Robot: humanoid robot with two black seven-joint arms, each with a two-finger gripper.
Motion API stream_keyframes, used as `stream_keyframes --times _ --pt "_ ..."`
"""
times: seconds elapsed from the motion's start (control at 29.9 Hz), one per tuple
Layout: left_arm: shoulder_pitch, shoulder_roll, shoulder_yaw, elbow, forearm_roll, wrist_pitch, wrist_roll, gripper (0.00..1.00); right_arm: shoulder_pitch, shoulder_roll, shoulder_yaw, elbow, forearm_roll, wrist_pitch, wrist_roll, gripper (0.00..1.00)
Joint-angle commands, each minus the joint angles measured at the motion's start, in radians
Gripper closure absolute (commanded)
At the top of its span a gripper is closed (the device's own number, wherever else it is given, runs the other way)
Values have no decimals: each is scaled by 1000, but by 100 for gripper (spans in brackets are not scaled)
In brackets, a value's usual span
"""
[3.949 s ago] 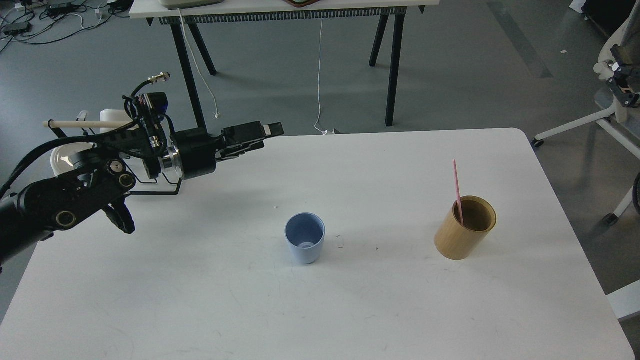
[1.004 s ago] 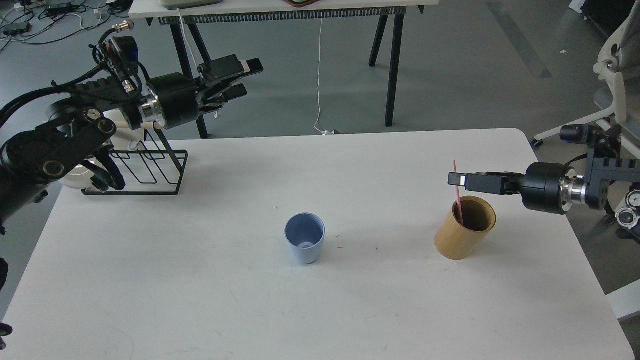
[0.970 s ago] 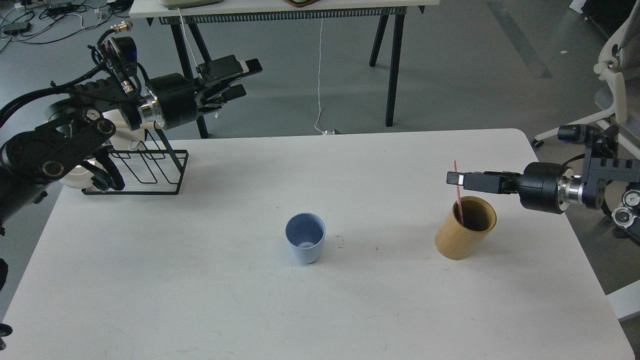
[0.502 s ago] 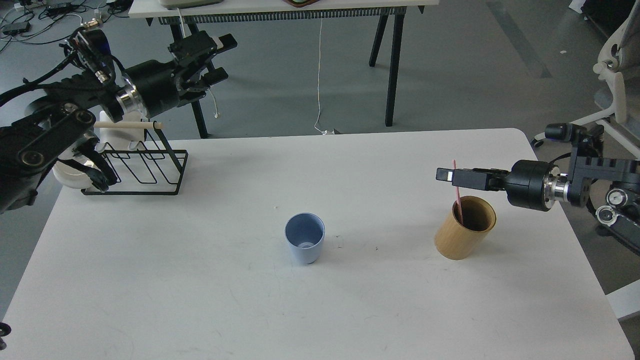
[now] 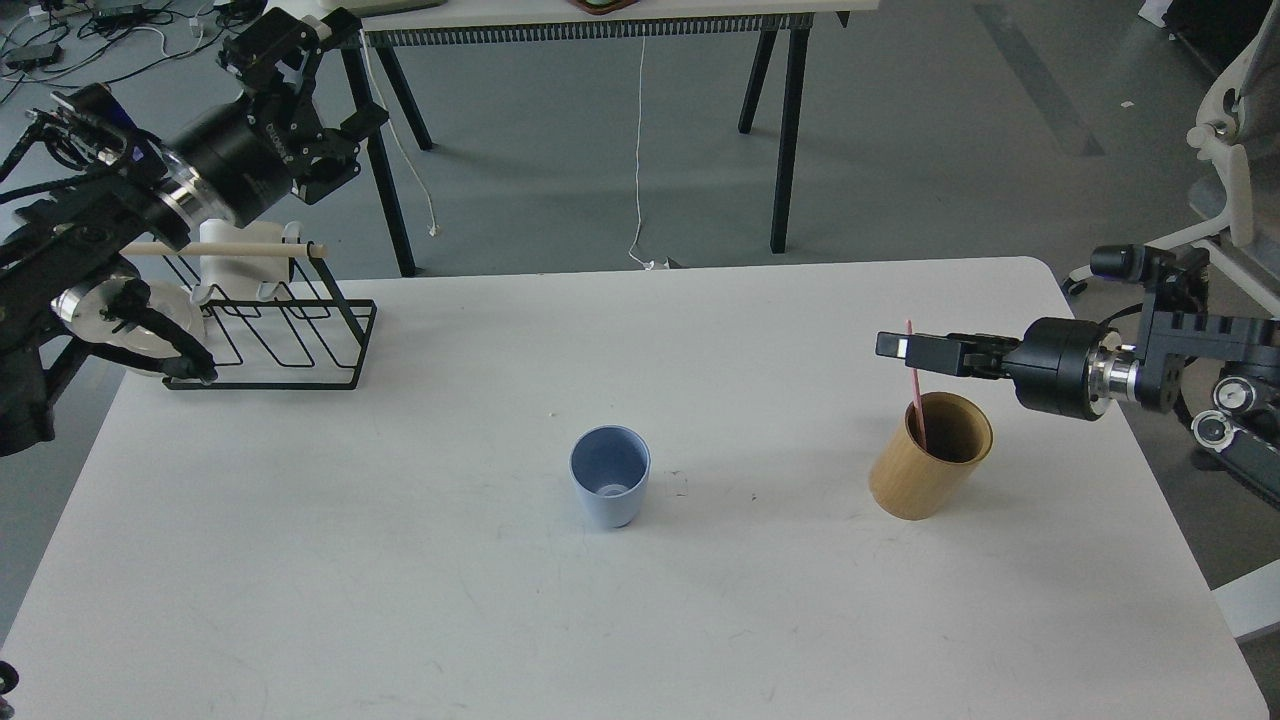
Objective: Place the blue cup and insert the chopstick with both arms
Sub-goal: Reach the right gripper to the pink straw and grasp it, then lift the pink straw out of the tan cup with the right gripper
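Left gripper (image 5: 290,50) now swung up clear of blue cup (image 5: 610,489), fingers parted, empty; right gripper (image 5: 897,346) edged onto pink chopstick (image 5: 914,378) right of cup, grip unclear: pickup next, cup placed

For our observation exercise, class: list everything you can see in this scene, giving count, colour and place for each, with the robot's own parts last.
blue cup: one, pale blue, upright and empty at the middle of the table.
chopstick: one, pink, standing in the bamboo holder.
bamboo holder: one, tan, right part of the table.
wire rack: one, black, with a pale wooden rod, far left corner of the table.
table: one, white, filling the foreground.
second table: one, white top with black legs, behind.
office chair: one, white, far right.
left gripper: one, black, raised above the rack; jaws unclear.
right gripper: one, black, at the chopstick's upper part; whether it grips is unclear.
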Motion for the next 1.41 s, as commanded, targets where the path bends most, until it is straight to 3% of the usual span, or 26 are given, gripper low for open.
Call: stream_keyframes --times 0.0,0.27,0.57,0.9,1.37 --pt "-11 10 1 -4 24 0 0 0 -3 0 0 1 0 0 0 51" --pt "-46 8 -3 8 176 0 0 0 -3 0 0 9 0 2 -5 62" --pt "-45 0 1 10 234 0 0 0 -5 3 0 12 1 0 -5 85" --pt "-36 -79 15 100 237 0 0 0 -1 -16 3 37 5 0 -3 89" --pt "-14 -125 15 96 236 0 0 0 3 -135 139 147 9 -6 1 91"
